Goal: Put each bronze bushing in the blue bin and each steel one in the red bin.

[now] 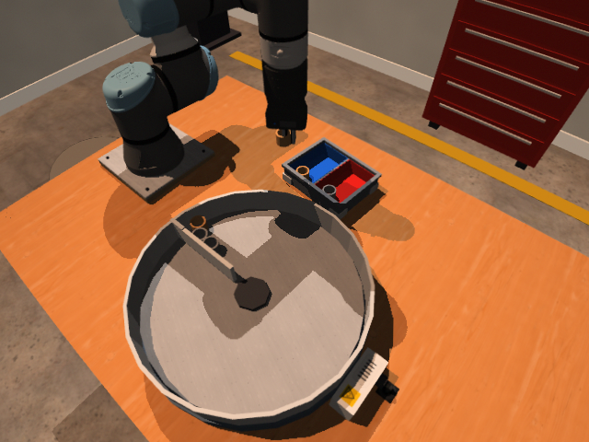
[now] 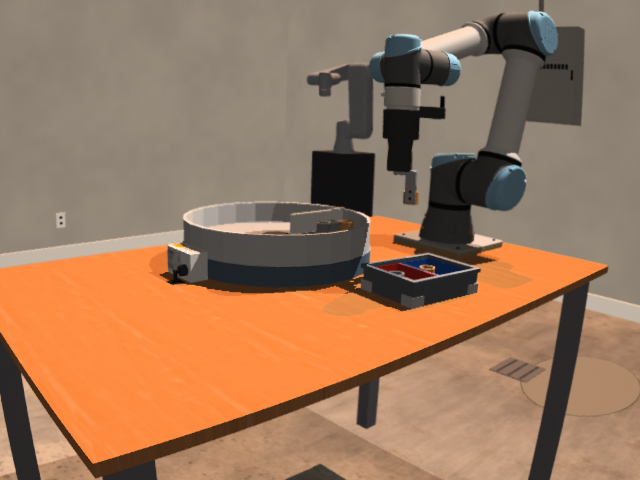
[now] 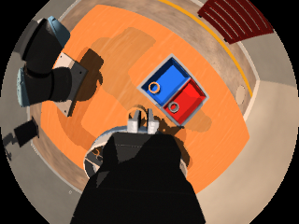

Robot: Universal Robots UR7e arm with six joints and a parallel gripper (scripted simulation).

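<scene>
My gripper (image 1: 289, 134) (image 3: 144, 114) is shut on the wall of a bronze bushing (image 1: 282, 141) (image 2: 416, 197), in the air behind the two-part tray. A bronze bushing (image 1: 302, 174) (image 3: 154, 92) stands in the blue bin (image 1: 324, 167) (image 3: 173, 82). A steel bushing (image 1: 329, 194) (image 3: 174, 110) stands in the red bin (image 1: 355, 181) (image 3: 191, 98). On the turntable (image 1: 285, 380), another bronze bushing (image 1: 191, 221) lies near the wall beside the divider, with two steel bushings (image 1: 194, 233) (image 1: 216, 243) next to it.
The turntable's high round wall (image 2: 289, 250) stands close to the tray (image 2: 444, 286). A straight divider (image 1: 209, 250) runs from the wall to the dark hub (image 1: 252, 294). A control box (image 1: 359, 384) sits on the turntable's outside. The red drawer cabinet (image 1: 503, 86) stands beyond the table.
</scene>
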